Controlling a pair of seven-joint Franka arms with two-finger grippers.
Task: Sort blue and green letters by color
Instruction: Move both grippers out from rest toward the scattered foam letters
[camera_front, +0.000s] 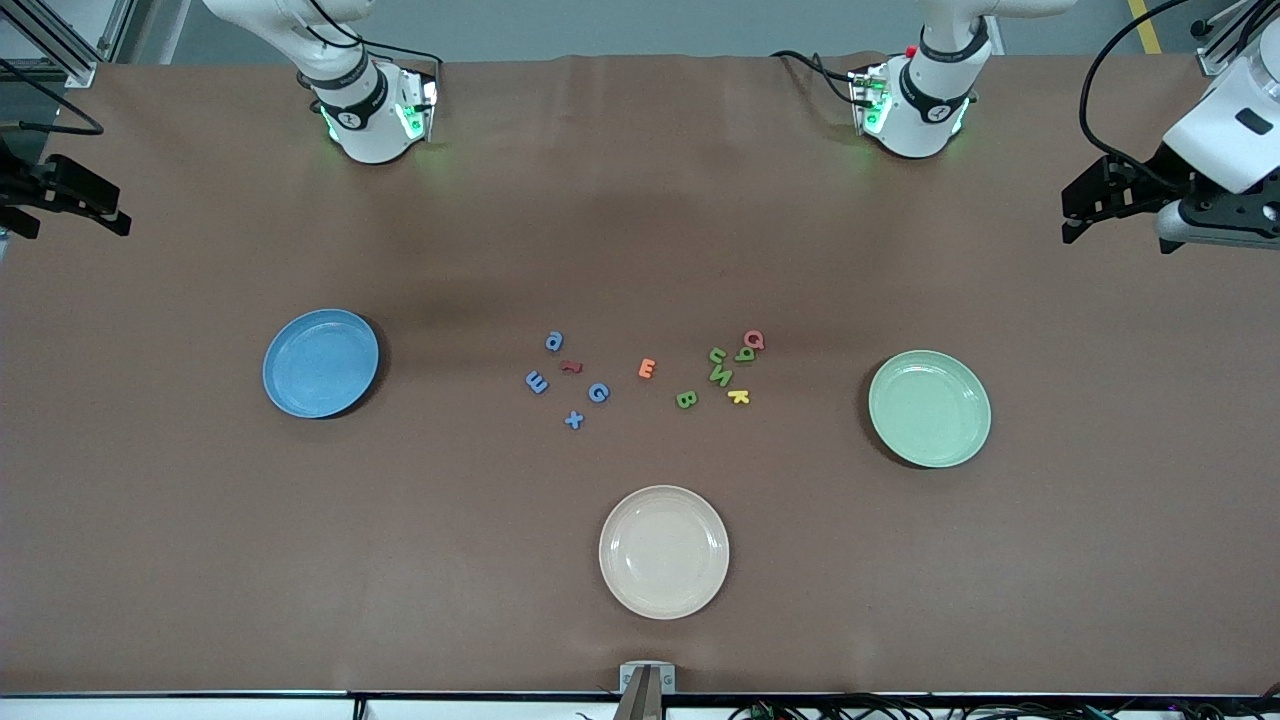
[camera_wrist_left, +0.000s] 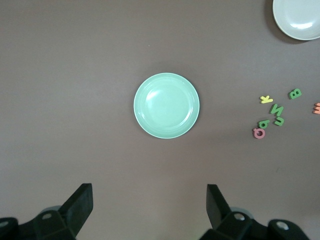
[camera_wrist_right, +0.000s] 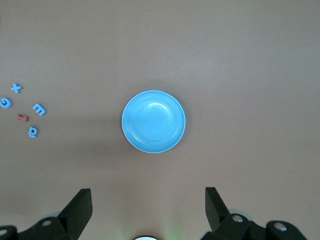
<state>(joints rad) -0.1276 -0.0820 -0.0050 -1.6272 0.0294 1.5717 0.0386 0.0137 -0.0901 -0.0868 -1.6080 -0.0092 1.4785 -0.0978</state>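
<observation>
Blue letters and green letters lie unsorted on the tabletop between matching blue plate and green plate, while left gripper and right gripper wait, jaws apart

The left gripper hangs high over the table, its fingers spread wide and empty. A green plate lies beneath. Well apart from it lie four green letters, with a yellow letter and a pink letter just beside. A pale plate shows partly at the edge.
</observation>
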